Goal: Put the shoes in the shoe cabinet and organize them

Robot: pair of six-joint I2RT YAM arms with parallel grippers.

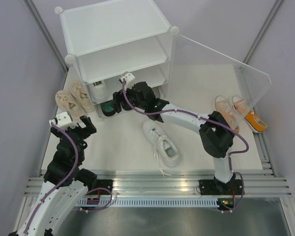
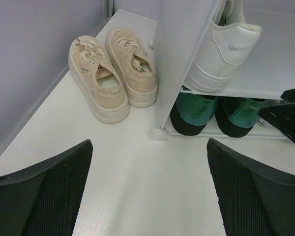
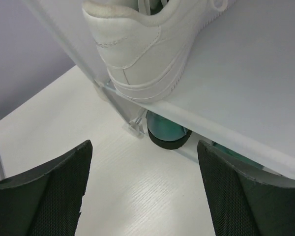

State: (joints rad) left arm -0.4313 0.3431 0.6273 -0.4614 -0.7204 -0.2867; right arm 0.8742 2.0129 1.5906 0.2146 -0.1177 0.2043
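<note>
Wide and empty, my right pincer (image 3: 143, 147) hangs before the open shoe cabinet (image 3: 255, 73); my left pincer (image 2: 148, 145), equally wide, faces its corner. One white sneaker (image 3: 142, 49) sits on a shelf, green pair (image 2: 194, 110) just below it, beige pair (image 2: 113, 73) just outside its side wall.

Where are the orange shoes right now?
In the top view, the orange shoes stand side by side on the table at the far right, near the outer edge of the open clear door of the cabinet, right of the right arm.
</note>
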